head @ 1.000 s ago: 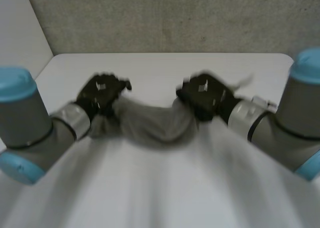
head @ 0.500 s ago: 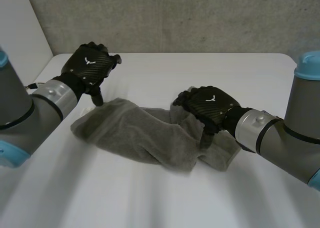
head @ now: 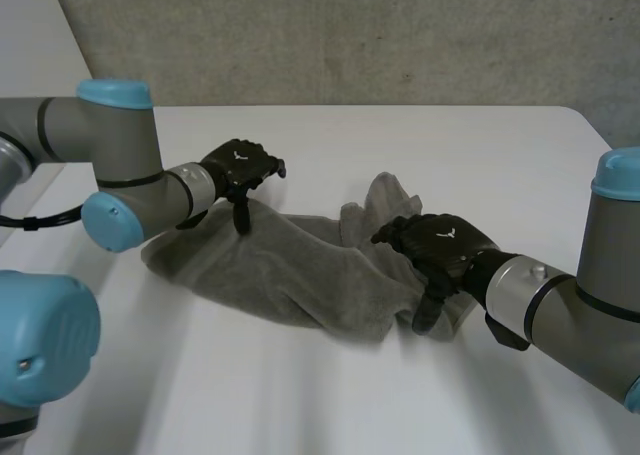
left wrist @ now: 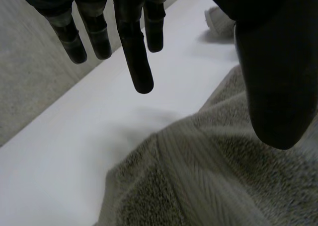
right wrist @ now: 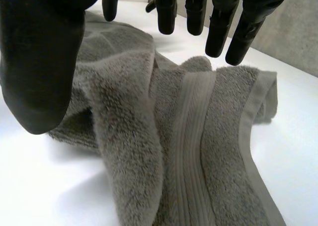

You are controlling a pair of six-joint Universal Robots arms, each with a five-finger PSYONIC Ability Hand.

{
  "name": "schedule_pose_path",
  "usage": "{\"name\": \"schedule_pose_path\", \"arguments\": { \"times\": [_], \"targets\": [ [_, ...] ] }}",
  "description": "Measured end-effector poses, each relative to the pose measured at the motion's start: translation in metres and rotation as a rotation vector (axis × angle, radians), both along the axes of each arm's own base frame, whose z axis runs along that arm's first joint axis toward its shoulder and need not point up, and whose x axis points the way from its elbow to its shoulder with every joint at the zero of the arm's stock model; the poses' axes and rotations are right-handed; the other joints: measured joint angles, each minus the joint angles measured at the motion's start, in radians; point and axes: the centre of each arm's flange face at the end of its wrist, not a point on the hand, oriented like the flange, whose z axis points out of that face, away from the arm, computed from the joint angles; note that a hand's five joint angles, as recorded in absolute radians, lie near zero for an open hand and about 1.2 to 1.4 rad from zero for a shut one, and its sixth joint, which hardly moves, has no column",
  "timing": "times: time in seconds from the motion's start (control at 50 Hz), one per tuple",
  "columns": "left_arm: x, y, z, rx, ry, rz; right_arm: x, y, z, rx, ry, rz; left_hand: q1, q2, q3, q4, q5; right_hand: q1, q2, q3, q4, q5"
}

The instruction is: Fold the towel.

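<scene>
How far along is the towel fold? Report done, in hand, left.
Done: nothing; the towel lies bunched and twisted on the table. In hand: nothing gripped; the left hand and right hand are open at its two ends. Left: spread it flat, then fold.

Towel (head: pixel 290 265): right end lying partly hidden under right hand (head: pixel 440 250) in head view; cloth running off past the frame edge in both wrist views

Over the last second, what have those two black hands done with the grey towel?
A second ago the left hand and the right hand held the towel bunched between them. Since then it was laid along the table and let go: the left hand is open at its left end, the right open over its right end. The towel stays crumpled, not folded.
</scene>
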Motion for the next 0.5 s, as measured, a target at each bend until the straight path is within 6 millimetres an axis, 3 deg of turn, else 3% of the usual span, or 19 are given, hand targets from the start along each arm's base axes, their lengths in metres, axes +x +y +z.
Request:
{"name": "schedule_pose_path", "arguments": {
  "times": [0.24,0.3,0.4,0.5],
  "targets": [
    [0.001,-0.007,-0.031,0.050,-0.011,-0.013,-0.012,-0.010,-0.005,0.013,0.000,-0.040,0.001,-0.003,0.001,0.001,0.002,0.000,0.000,0.000,0.000,0.000],
    [0.001,-0.005,-0.034,0.065,-0.016,-0.022,-0.014,-0.011,-0.005,0.014,-0.002,-0.046,0.102,-0.375,0.108,0.093,0.124,0.000,0.000,0.000,0.000,0.000],
    [0.001,-0.003,-0.033,0.058,-0.040,-0.040,-0.015,-0.013,-0.005,0.015,-0.002,-0.051,0.279,-0.347,0.288,0.276,0.305,0.000,0.000,0.000,0.000,0.000],
    [0.002,0.000,-0.030,0.035,-0.088,-0.061,-0.015,-0.013,-0.005,0.015,-0.002,-0.050,0.320,-0.319,0.326,0.312,0.347,0.000,0.000,0.000,0.000,0.000]
  ]
}}
